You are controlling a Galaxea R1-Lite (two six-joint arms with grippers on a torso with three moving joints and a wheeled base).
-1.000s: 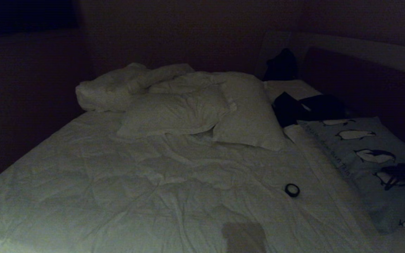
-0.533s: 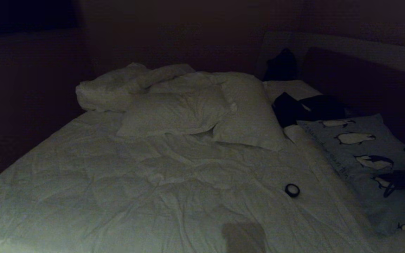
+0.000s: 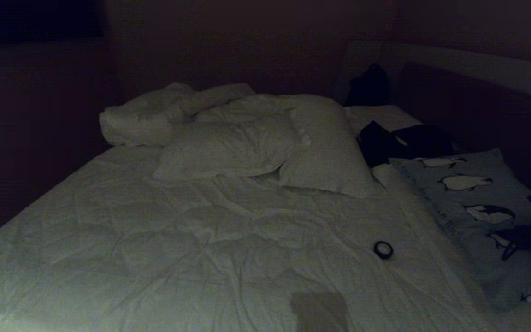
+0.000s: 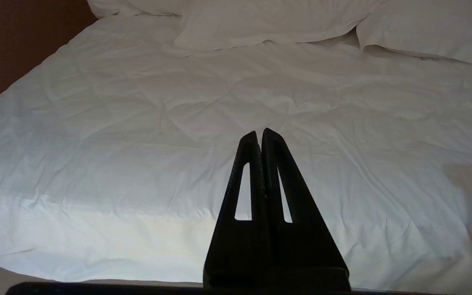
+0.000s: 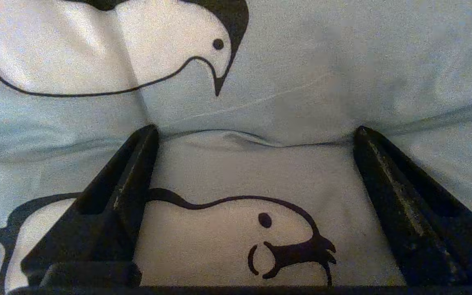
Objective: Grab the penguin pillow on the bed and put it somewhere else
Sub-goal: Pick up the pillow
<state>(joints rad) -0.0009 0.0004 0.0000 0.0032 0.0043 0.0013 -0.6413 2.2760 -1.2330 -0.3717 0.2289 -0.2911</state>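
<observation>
Step in hand, as I read it: closing on the penguin pillow (image 3: 473,198). To do it well, press the tips a bit deeper so a proper fold bunches between them, close fully on cover plus some stuffing rather than skin alone, then lift straight up before any sideways travel. Soft thing, so it will sag off both sides of the grip.

Left to right across the head view:
- Left gripper (image 4: 259,137): parked over the near edge of the bed (image 3: 201,240), fingers pressed together, nothing in them.
- White pillows (image 3: 265,143) at about 12 o'clock from bed centre, apart from the target.
- Small dark ring (image 3: 383,249) on the quilt, just beside the penguin pillow's inner edge. Keep clear of it.
- Penguin pillow at roughly 3 o'clock on the bed, along the right side by the headboard (image 3: 468,106).
- Right gripper (image 5: 256,135): spread wide, holding nothing, both fingertips (image 5: 148,135) touching and denting the cover. The fabric between them is a raised ridge with a penguin's head on it; a second penguin lies at 11 o'clock beyond the tips.
</observation>
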